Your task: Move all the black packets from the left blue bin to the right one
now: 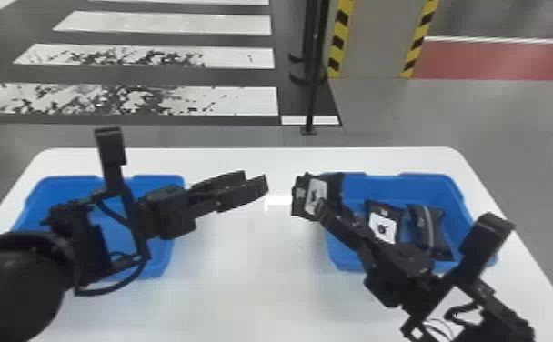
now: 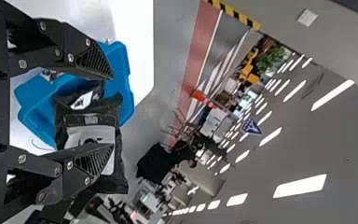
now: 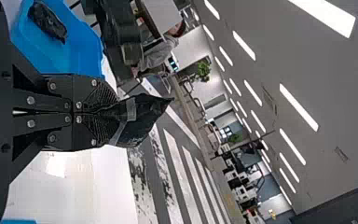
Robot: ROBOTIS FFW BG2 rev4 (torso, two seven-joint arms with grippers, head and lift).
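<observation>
Head view, four o'clock: your right gripper [image 1: 322, 210] clamps a black packet [image 1: 315, 194]. Your left gripper [image 1: 255, 181] gapes at eight.

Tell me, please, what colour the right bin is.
The right bin is blue; the head view shows it best.

left bin [image 1: 162, 263]: partly behind left arm [image 1: 21, 291] | right bin [image 1: 425, 183]: partly behind right arm [image 1: 500, 314]
</observation>
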